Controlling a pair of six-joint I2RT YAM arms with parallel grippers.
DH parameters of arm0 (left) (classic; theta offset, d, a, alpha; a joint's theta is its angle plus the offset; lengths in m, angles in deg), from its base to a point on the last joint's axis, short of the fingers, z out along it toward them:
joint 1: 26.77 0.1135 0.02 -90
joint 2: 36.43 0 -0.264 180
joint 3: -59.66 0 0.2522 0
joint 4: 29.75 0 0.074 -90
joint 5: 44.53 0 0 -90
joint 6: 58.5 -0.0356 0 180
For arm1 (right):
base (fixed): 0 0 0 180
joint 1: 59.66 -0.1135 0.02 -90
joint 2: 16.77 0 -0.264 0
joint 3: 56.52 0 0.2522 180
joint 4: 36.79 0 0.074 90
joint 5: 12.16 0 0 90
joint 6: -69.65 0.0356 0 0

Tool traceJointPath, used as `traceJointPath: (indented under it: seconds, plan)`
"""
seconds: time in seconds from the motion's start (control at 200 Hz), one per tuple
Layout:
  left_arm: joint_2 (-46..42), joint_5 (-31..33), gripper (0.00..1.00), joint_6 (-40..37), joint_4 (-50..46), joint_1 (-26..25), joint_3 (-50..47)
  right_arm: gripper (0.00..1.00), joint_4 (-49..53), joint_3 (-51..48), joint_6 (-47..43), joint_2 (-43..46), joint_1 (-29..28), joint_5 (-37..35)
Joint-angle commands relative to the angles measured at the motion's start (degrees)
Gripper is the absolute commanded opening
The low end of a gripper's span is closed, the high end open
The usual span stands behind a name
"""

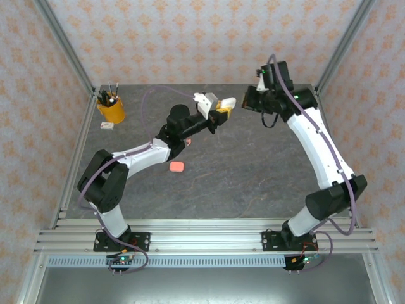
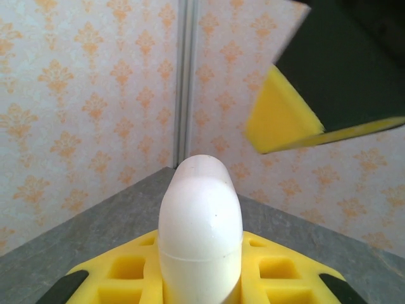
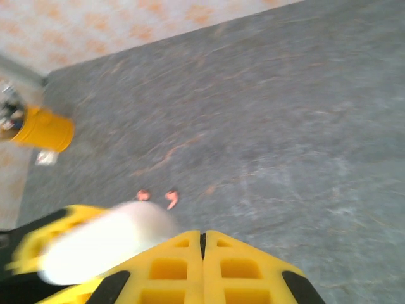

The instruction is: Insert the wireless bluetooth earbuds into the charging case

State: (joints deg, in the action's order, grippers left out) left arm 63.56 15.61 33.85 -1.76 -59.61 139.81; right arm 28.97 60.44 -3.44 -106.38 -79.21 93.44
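left end effector (image 1: 216, 106) grasping white case (image 2: 199, 221) aloft, likely presenting its lid | right end effector (image 3: 202, 250) clenched empty just beside it | pink earbuds (image 3: 171, 199) on tabletop (image 3: 285, 126) ahead of right end effector, uninserted

No text, label, brand or number reads anywhere. The white charging case (image 2: 199, 228) has a plain shell. The yellow pen cup (image 1: 111, 111) has a blank face. The small white item (image 1: 107, 126) just beside it is too small to tell.
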Motion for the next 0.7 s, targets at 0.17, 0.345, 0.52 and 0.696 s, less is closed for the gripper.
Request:
traceJointPath:
  seconds: [0.17, 0.345, 0.52, 0.696]
  plan:
    - [7.5, 0.6, 0.0, 12.3, -11.7, 0.4, 6.5, 0.0, -6.0, -11.2, 5.8, 3.4, 1.9, -5.0]
    - [14.5, -0.6, 0.0, 20.9, -19.6, 0.1, 12.0, 0.0, -7.7, -16.8, 6.9, 5.0, 1.9, -5.1]
    - [23.8, -3.0, 0.0, 30.8, -39.0, -0.4, 25.9, 0.0, -8.7, -19.6, 7.3, 5.2, 1.9, -4.5]
    - [29.3, -3.6, 0.0, 35.2, -44.8, -1.0, 32.2, 0.0, -8.8, -20.6, 7.2, 5.2, 1.9, -4.2]
